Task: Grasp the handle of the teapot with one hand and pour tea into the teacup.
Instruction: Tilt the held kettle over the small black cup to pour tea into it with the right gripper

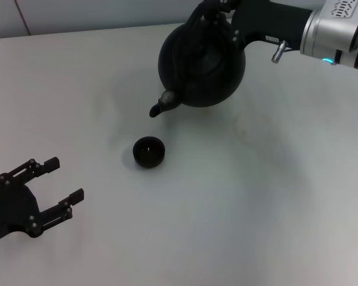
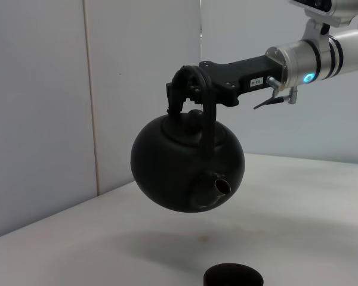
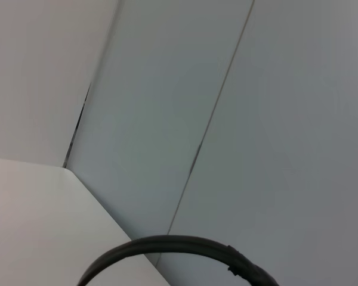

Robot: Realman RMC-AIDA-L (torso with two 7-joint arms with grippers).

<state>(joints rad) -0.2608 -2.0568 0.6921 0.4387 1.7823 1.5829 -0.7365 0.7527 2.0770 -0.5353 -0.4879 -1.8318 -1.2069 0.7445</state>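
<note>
white table (image 1: 274,226) fills the head view. the right gripper (image 1: 218,13) at far right is closed on the handle (image 1: 197,21), holding the teapot (image 1: 201,62) in the air, spout (image 1: 161,106) tipped down toward the cup (image 1: 149,151), which sits just nearer and left of it. the left gripper (image 1: 55,189) rests near left, fingers spread, holding nothing. the cup looks dark inside; whether it holds tea i cannot tell.

from the left wrist, pale wall behind: the pot (image 2: 188,164) hangs well above the table, the gripper (image 2: 194,83) clamped at the handle's top, the spout (image 2: 221,186) above the cup's rim (image 2: 232,275). no stream shows.

the right wrist shows only wall, a corner of the table and the handle's arc (image 3: 179,244).

judging by this, the pour is just starting; next comes more tilt with the spout kept over the cup.
</note>
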